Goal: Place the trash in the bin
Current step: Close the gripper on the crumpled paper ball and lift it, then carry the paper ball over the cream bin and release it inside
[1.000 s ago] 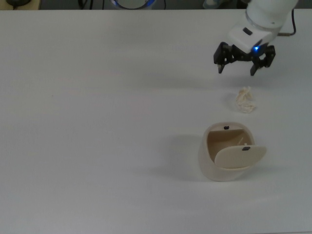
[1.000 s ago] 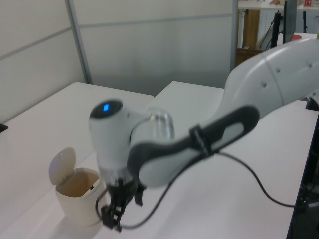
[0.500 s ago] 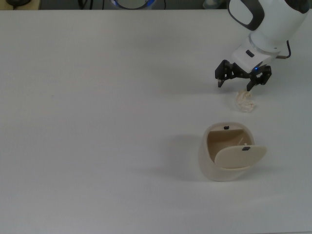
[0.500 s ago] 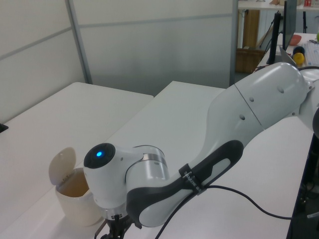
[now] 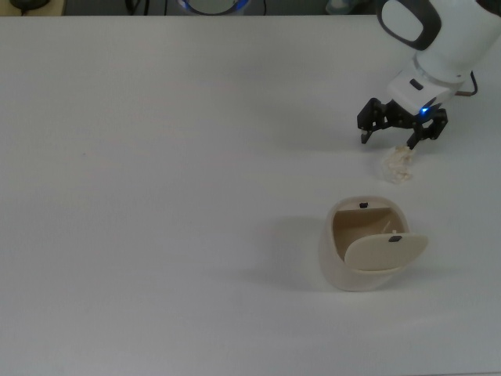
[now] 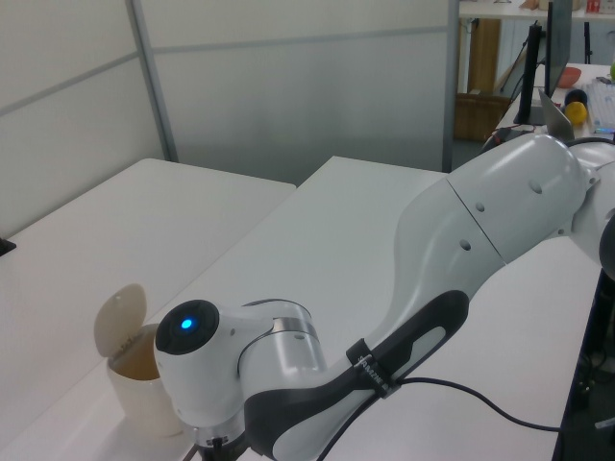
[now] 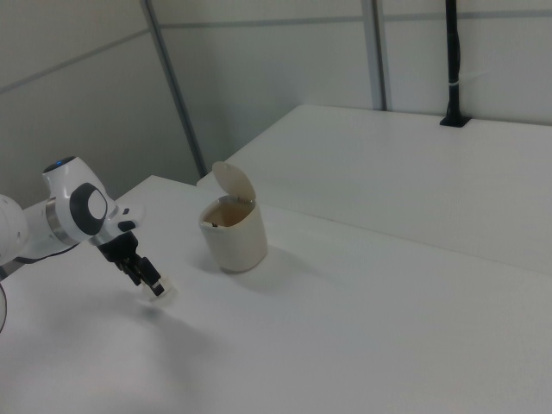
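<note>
On the white table point(image 5: 156, 196), the gripper point(image 5: 388, 143) hangs low with its 2 black fingers spread apart — one fingertip point(image 5: 412, 145) sits right at the top edge of the trash point(image 5: 397, 165), the other is off toward the top view's left. The trash, a small off-white crumpled wad, lies on the table just above the bin point(image 5: 364, 247) in the top view. The bin is cream-beige, its tan inside showing — the oval lid is tipped open.
</note>
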Robot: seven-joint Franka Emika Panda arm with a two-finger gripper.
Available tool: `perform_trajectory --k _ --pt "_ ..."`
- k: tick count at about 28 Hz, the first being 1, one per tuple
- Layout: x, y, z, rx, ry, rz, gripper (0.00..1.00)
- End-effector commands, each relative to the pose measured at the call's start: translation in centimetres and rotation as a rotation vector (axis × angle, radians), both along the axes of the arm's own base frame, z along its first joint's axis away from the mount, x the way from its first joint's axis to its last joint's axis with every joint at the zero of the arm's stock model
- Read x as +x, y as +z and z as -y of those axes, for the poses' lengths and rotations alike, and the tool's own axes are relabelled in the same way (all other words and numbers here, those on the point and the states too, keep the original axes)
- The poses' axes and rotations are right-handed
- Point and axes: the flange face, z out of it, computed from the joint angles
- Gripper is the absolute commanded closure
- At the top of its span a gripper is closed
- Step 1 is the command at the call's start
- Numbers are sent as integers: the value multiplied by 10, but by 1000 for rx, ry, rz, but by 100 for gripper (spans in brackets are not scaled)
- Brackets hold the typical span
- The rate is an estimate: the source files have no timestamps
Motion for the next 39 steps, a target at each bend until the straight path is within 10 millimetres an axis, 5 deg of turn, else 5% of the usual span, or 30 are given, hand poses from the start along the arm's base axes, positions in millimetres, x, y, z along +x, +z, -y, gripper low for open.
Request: perform_trajectory --k 1,8,16,18,19,23,34,39 --pt "-2 -4 -13 -3 -8 25 0" --pt "0 -22 -18 -16 4 13 16" --pt "9 -20 -14 -22 1 32 35" --pt "10 -19 -13 -21 0 33 49" --pt "14 -15 -11 -18 -6 42 68" --pt "21 -14 -4 -23 -18 50 100" --pt "28 -8 3 -26 -17 83 100" --pt "37 44 -2 23 -31 148 100"
